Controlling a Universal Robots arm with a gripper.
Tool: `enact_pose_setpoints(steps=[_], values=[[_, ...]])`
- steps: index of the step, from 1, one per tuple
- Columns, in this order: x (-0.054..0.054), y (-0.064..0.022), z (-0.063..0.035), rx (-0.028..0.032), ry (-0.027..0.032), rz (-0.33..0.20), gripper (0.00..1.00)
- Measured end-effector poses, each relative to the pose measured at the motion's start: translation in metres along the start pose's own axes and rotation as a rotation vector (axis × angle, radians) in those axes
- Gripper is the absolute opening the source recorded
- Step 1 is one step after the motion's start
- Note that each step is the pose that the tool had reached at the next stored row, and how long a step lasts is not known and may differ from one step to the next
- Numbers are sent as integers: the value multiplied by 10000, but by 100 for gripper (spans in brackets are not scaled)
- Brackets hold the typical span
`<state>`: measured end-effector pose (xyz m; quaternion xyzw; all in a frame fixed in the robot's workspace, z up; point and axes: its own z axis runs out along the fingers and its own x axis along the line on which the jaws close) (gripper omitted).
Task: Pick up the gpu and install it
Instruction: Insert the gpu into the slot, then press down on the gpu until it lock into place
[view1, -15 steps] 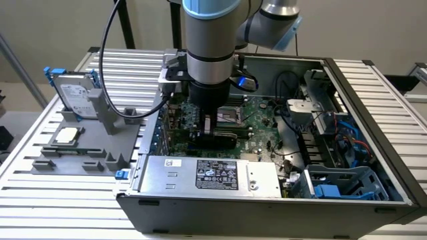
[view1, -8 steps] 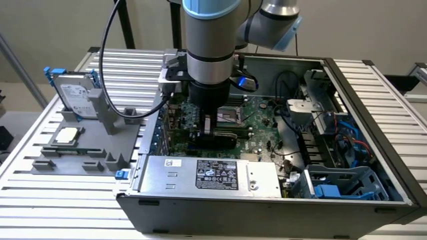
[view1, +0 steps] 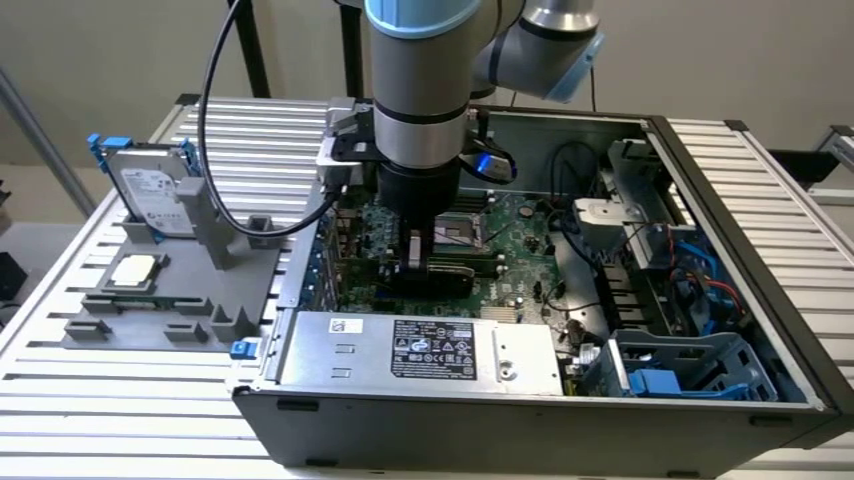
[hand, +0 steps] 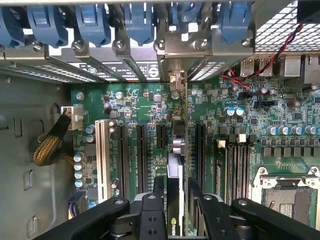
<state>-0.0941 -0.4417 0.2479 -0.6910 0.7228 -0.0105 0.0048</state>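
Black fingers (hand: 177, 210) are gripping the gpu (hand: 176, 165) edge-on above the motherboard (hand: 150, 107), between the expansion slots (hand: 141, 150). Risk: the card is sitting slightly off its slot, so pressing may be bending the rear bracket (hand: 175, 75) or scraping neighbouring components.

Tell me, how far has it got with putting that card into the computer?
Picked up already: the gripper is shut on the gpu, held on edge inside the open case. In hand: holding it still over the motherboard slots, its bracket near the rear openings. Left: whether it is fully seated cannot be told.
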Motion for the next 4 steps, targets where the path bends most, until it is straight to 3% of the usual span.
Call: enact_pose_setpoints(steps=[4], values=[[0, 0, 0, 0, 0, 0, 0]])
